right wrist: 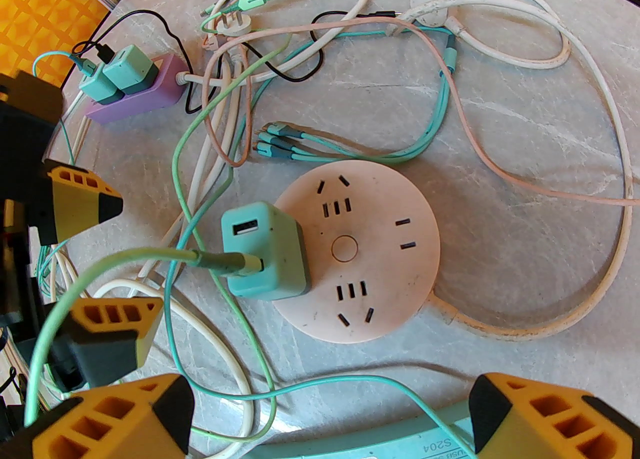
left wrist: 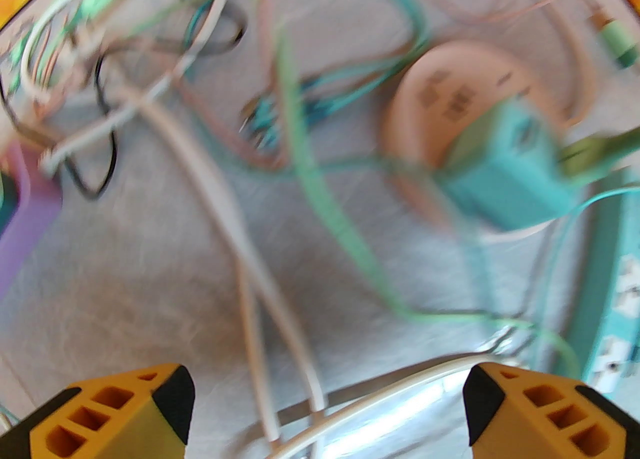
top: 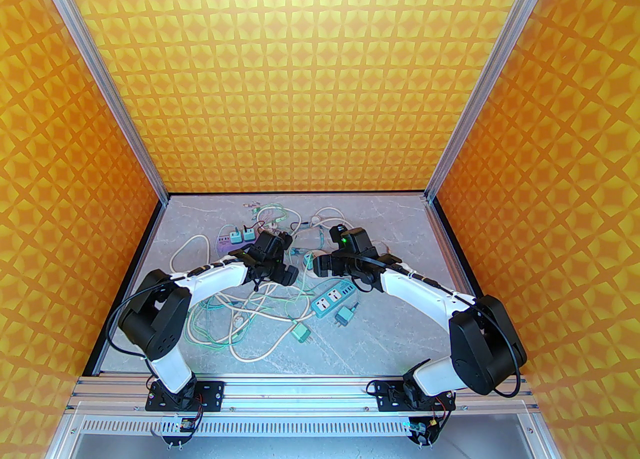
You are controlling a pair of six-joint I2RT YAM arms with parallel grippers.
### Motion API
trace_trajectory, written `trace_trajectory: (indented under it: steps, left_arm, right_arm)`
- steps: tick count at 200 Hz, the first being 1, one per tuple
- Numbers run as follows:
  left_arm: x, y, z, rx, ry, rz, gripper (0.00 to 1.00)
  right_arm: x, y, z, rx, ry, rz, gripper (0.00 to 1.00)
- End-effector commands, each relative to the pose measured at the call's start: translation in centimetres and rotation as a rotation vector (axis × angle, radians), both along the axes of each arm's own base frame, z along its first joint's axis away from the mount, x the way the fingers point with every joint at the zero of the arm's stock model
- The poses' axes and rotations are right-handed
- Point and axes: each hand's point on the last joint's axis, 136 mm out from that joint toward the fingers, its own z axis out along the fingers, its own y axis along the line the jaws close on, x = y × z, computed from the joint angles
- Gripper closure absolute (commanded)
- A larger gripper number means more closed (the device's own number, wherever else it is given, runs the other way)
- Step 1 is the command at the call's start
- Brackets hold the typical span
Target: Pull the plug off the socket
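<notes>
Plug: teal USB charger cube (right wrist: 264, 252), seated on the left side of the round pink socket hub (right wrist: 380, 247), with a green cable (right wrist: 150, 257) running out of its face toward the left.
Socket hub: flat on the marble table (right wrist: 525, 147), tangled cords all around.
Left gripper (left wrist: 327, 412): fingers spread wide, nothing between them, hovering over loose white cords. That wrist view is pretty smeared, so I'm only guessing it's heading for the cube.
Right gripper (right wrist: 330, 417): also wide apart and empty, sitting above the hub on the near side.
How I'd do it: pin the hub with one gripper, pinch the cube body (not the cable) with the other, pull straight up, no twisting.
Watch out: the light hub will probably lift with the plug otherwise.
</notes>
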Motion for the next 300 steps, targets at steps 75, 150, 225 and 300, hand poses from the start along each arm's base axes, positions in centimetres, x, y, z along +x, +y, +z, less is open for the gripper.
trace_trajectory:
  steps: [75,150,225,300]
  left_arm:
    - [2.5,4.5,7.9,-0.196,-0.241,0.271,0.05]
    - [2.0,3.9,8.1,-0.306,-0.236,0.287,0.14]
    - [2.4,2.3,8.6,-0.399,-0.115,0.486,0.27]
    - [-3.8,-4.5,16.0,-0.355,-0.194,0.43,0.28]
  right_arm:
    - [1.2,4.1,-0.4,-0.11,-0.094,0.098,0.04]
    - [1.9,3.3,-2.1,-0.199,-0.071,0.08,0.1]
    - [-0.1,-0.9,-2.5,-0.159,-0.038,0.015,0.15]
    - [1.4,-7.4,-1.6,-0.164,-0.04,-0.262,0.06]
